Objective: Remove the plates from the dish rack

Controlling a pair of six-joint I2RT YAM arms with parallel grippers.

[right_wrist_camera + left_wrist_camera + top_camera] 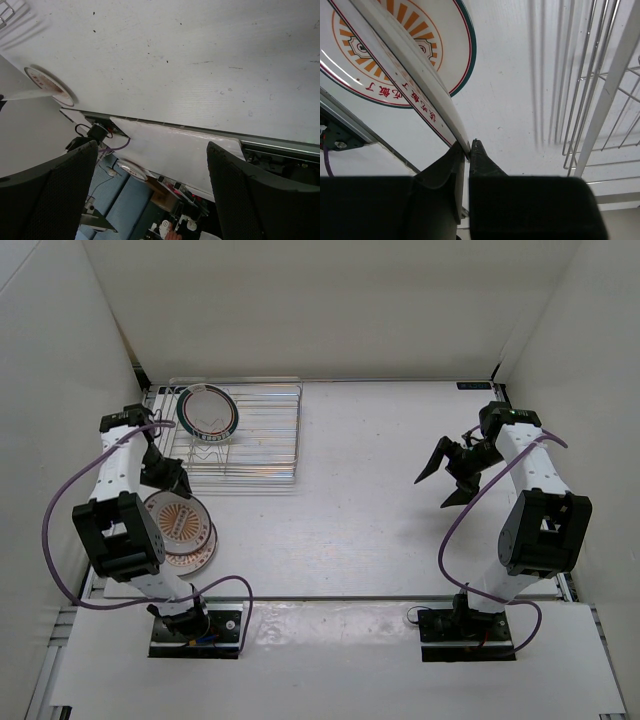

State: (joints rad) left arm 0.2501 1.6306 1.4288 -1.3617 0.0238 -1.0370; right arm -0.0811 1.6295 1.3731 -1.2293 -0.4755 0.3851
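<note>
The silver wire dish rack (255,435) stands at the back left. A plate with a dark green-and-red rim (207,412) stands upright in its left end. My left gripper (176,484) is in front of the rack's left end, shut on the rim of a white plate with an orange sunburst (177,519). In the left wrist view the held plate (405,55) shows edge-on between the fingertips of my left gripper (467,146), tilted over another sunburst plate (427,30) lying flat on the table. My right gripper (446,478) is open and empty, far right; it also shows in the right wrist view (151,147).
The lower plate's edge (203,553) shows under the held one near the table's front left edge. The rack's bars (600,95) are right of my left gripper. White walls enclose the table on three sides. The plates show far off in the right wrist view (47,82).
</note>
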